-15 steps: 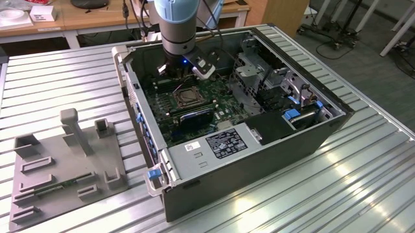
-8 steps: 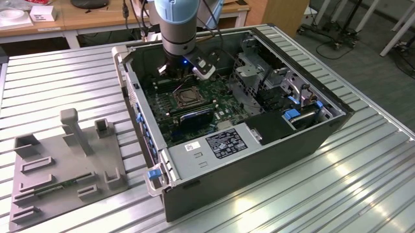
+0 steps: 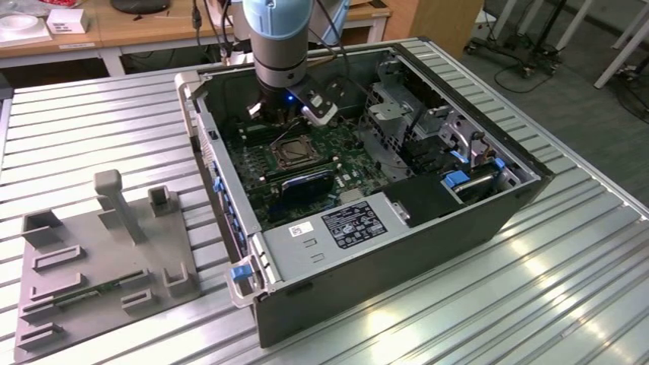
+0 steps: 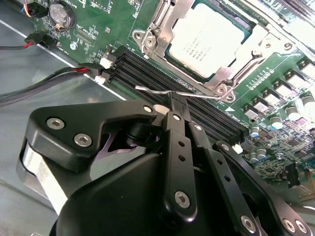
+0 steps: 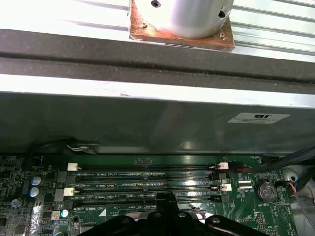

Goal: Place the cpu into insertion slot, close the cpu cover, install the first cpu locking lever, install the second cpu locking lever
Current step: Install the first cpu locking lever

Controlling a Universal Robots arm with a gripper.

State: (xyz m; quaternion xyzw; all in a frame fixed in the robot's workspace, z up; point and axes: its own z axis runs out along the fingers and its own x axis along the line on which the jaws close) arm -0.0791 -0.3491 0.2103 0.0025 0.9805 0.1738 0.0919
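- Black metal gripper [image 4: 175, 102] — fingers drawn narrow, empty, just beside a thin silvery wire locking lever [image 4: 150, 90].
- Just beyond its tips — silvery-beige square cpu [image 4: 206, 42], seated under the silvery metal-frame cpu cover [image 4: 161, 23].

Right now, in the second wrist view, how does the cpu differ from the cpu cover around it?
The cpu is a solid, pale, matte square; the cpu cover is a shiny frame with a cut-out centre. The cpu is smaller and sits inside the opening; the cpu cover is larger and rings it. Both are square and lie flat.
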